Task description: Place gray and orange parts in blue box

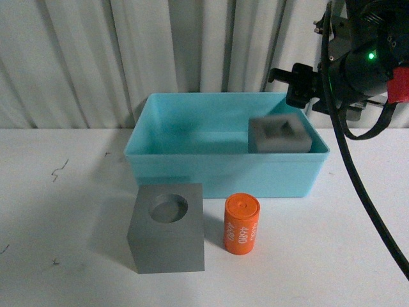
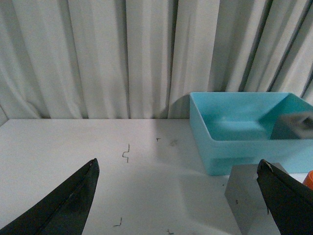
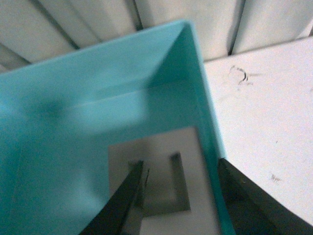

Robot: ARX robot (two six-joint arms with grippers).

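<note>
In the front view, the blue box (image 1: 223, 173) stands mid-table. Inside it, at its right end, lies the gray cube with a square recess (image 1: 279, 135). On the table in front of the box stand the gray cube with a round recess (image 1: 167, 230) and the orange cylinder (image 1: 241, 224), side by side. My right gripper (image 3: 180, 164) hangs open above the cube (image 3: 200, 186) in the box (image 3: 73, 98), with one finger over the box's wall. My left gripper (image 2: 178, 163) is open high over the table, and the round-recess cube (image 2: 249, 196) sits just inside its one finger.
A white pleated curtain (image 1: 128, 51) closes off the back. The table (image 1: 57, 211) is white with small dark marks. My right arm and its black cable (image 1: 358, 173) fill the upper right of the front view.
</note>
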